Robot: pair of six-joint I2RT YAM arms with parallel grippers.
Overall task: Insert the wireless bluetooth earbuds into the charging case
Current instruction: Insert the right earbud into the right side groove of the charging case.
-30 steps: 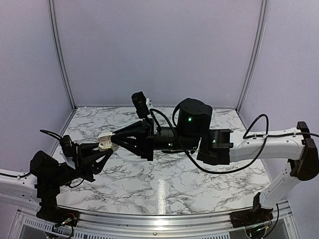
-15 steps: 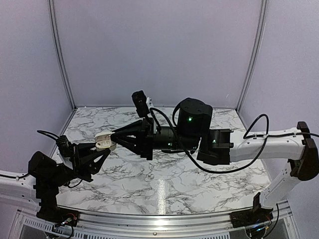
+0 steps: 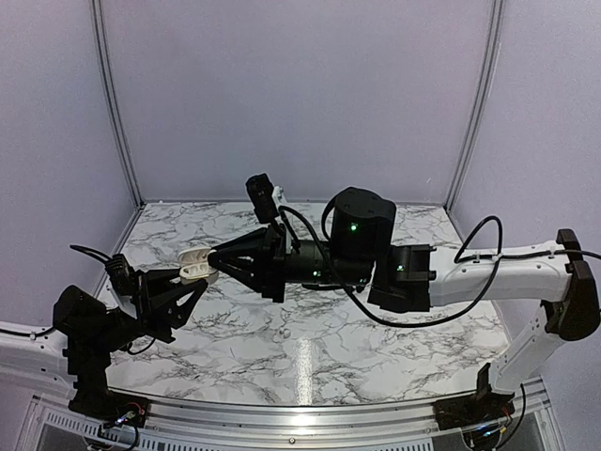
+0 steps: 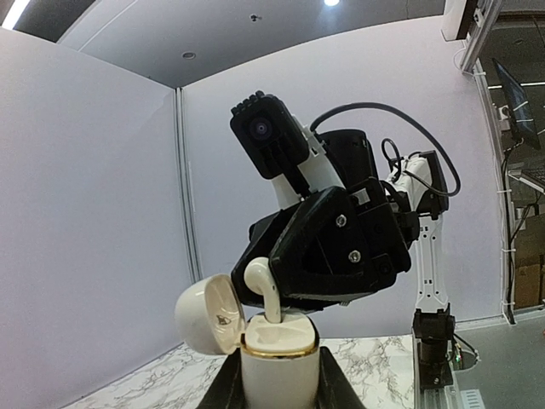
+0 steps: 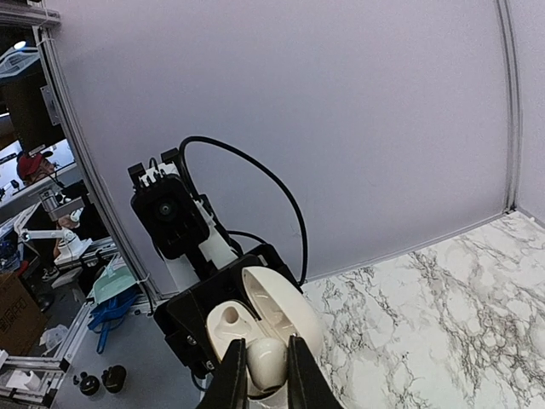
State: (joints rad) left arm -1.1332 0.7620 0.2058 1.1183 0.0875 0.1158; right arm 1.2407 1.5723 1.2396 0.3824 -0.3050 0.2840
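1. The left gripper is clamped on a small glossy white pebble-shaped charging case and holds it upright, off the grey-veined white marble table. In the top view this sits left of centre.
2. The case's hinged lid stands open, swung to the left in the left wrist view. A gold rim rings the opening.
3. The right gripper is closed on a tiny white rounded plastic earbud, pinched between both fingers at bottom centre of the right wrist view.
4. The earbud is directly above the case, stem down, with the stem tip at the opening. I cannot tell how deep it sits.
5. The two grippers meet tip to tip above the table.
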